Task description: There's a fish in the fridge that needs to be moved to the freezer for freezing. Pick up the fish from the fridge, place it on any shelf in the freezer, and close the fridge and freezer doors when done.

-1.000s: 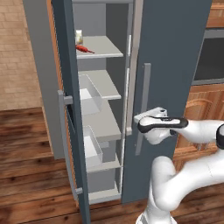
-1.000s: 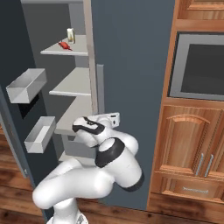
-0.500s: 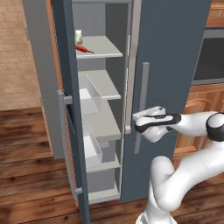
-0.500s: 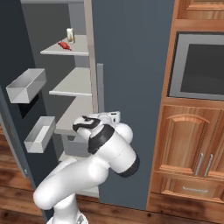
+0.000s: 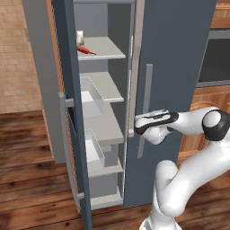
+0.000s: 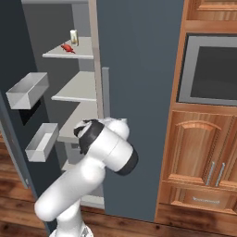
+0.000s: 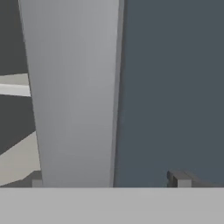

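Note:
My gripper [image 5: 140, 127] is open at the long grey bar handle [image 5: 145, 103] of the shut fridge door [image 5: 179, 63]. In the hand view the handle [image 7: 74, 87] runs up between the two fingertips [image 7: 179, 179] of the gripper [image 7: 108, 180], with the slate door [image 7: 175, 87] behind it. The freezer [image 5: 105, 90] to the left stands open, its door [image 5: 67, 103] swung towards me. The fish is on the top freezer shelf. The arm's bulk covers the hand in the right base view, beside the handle [image 6: 105, 92].
Clear bins [image 6: 28, 90] [image 6: 41, 141] hang on the open freezer door. The small red fish [image 5: 85, 50] and a pale jar [image 5: 80, 37] rest on the top freezer shelf. A wall oven [image 6: 208, 69] and wooden cabinets [image 6: 194, 152] stand to the right.
The hand has edged a little left, closer onto the fridge door's handle, and the elbow has risen. The jaws stay open. The fridge door has swung the last bit shut; the freezer door has not moved.

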Controlling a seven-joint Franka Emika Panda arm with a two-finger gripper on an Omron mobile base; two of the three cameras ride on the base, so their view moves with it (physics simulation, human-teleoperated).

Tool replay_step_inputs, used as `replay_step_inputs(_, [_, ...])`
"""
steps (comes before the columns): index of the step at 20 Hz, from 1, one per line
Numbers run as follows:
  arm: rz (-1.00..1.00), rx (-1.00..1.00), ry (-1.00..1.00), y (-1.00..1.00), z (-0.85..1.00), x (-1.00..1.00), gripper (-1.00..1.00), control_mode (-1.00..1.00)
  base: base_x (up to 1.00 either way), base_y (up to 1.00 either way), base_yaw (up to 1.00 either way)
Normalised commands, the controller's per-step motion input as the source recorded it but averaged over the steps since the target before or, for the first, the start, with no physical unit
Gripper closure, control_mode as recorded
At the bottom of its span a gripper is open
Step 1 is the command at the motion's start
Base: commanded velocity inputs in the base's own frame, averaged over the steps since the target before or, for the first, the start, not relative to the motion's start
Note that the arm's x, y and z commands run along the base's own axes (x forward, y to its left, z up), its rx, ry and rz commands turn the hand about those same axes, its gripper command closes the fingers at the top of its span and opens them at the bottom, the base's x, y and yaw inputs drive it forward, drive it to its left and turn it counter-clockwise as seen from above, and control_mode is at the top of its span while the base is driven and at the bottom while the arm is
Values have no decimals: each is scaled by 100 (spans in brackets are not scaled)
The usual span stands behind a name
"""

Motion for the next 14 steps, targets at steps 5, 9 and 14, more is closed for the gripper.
replay_step_inputs(5, [-14,0,0,0,41,-46,-100,-100,0,0,0])
replay_step_inputs(9, [-9,0,1,0,34,-56,-100,-100,0,0,0])
replay_step_inputs(14, [-5,0,2,0,29,-62,-100,-100,0,0,0])
